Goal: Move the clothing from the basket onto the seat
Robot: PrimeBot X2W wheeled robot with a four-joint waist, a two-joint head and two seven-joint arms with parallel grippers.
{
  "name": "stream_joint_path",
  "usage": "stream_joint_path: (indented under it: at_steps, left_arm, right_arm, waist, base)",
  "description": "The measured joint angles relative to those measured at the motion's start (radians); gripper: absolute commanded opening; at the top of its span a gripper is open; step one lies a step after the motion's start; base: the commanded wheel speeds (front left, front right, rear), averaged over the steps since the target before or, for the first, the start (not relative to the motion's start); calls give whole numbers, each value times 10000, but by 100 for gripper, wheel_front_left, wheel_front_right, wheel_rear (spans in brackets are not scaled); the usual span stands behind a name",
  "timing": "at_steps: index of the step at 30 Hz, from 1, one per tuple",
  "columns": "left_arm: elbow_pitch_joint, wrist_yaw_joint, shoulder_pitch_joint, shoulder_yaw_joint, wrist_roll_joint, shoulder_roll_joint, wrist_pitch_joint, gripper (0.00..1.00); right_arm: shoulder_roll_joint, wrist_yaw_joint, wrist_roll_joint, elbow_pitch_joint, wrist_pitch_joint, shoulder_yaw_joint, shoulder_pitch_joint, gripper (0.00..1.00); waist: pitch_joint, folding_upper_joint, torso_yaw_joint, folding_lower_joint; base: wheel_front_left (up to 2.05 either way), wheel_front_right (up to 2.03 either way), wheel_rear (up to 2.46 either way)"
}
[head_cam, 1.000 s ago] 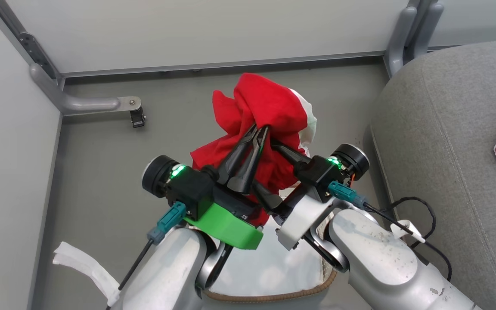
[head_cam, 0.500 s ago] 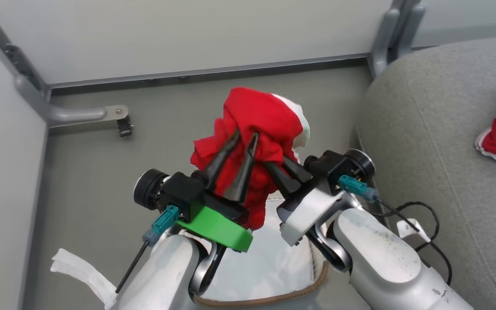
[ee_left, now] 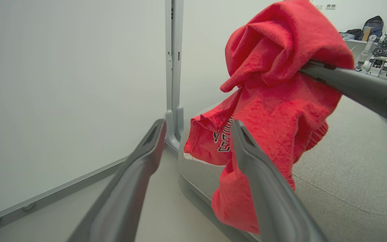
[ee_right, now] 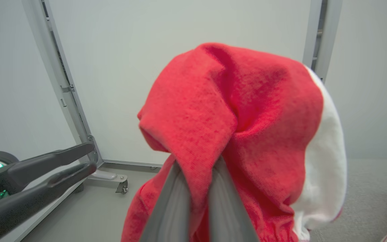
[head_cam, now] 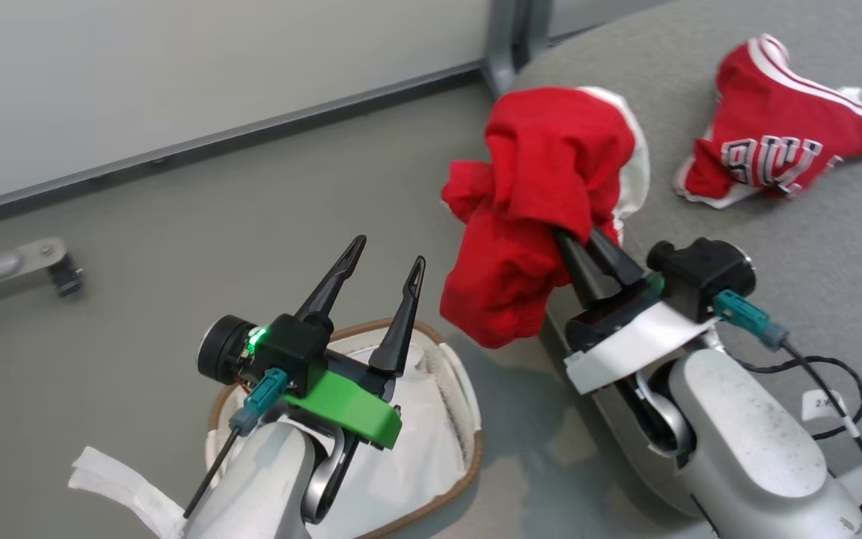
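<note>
A bunched red jersey with white trim, the clothing (head_cam: 543,187), hangs in the air over the near edge of the grey seat (head_cam: 820,247). My right gripper (head_cam: 572,238) is shut on it, with the fingertips buried in the cloth. The right wrist view shows those fingers (ee_right: 170,201) pinching the jersey (ee_right: 233,114). My left gripper (head_cam: 390,251) stands open and empty above the basket (head_cam: 474,449), apart from the cloth. In the left wrist view the jersey (ee_left: 281,107) hangs beyond the spread fingers (ee_left: 247,161). Another red lettered jersey (head_cam: 775,146) lies on the seat.
The basket holds a plain white liner (head_cam: 416,442). A grey wall panel and a metal post (head_cam: 509,37) stand behind. A caster bracket (head_cam: 49,266) sits on the floor at left. A white strip (head_cam: 117,479) lies at lower left. Cables (head_cam: 827,389) trail from my right arm.
My left gripper has let go of the jersey and opened; my right gripper has shut on it and carried it right, over the seat's edge. The head camera has turned right.
</note>
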Motion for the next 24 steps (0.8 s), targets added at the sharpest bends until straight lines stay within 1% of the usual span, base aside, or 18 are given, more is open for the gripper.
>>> stream_joint_path:
  at_steps: [3,7,10,13,15,19,24]
  left_arm:
    - [105,-12,21,50,88,-21,0,100]
    - [232,-38,14,82,169,-58,0,100]
    - [374,-46,-85,21,245,-90,2,100]
    - [477,-48,-330,-217,268,-81,0,100]
    - [571,-48,-510,-336,267,-52,0,100]
    - [709,-48,-747,-537,267,69,2,100]
    - [792,-50,-1183,-731,288,151,2,100]
  right_arm:
    - [-157,0,0,-380,0,-393,125,0]
    - [-462,0,-6,-698,0,-953,92,0]
    - [-880,0,-58,-773,0,-1473,-375,0]
    - [-1538,0,-238,-723,0,-2038,-1203,0]
    - [-2130,0,-499,-462,0,-2382,-1820,0]
    - [-2928,0,-796,470,-2,-3003,-3012,0]
    - [-3833,0,-1166,2360,0,-3789,-4597,0]
  waist:
    - [105,0,-597,0]
    - [291,0,-1216,0]
    - [557,0,-1533,0]
    - [903,0,-1717,0]
    - [1171,0,-1779,0]
    - [1708,0,-1741,0]
    - [2504,0,-1421,1]
  base:
    - [0,0,0]
    - [0,0,0]
    - [0,0,0]
    - [0,0,0]
    - [0,0,0]
    - [0,0,0]
    - [0,0,0]
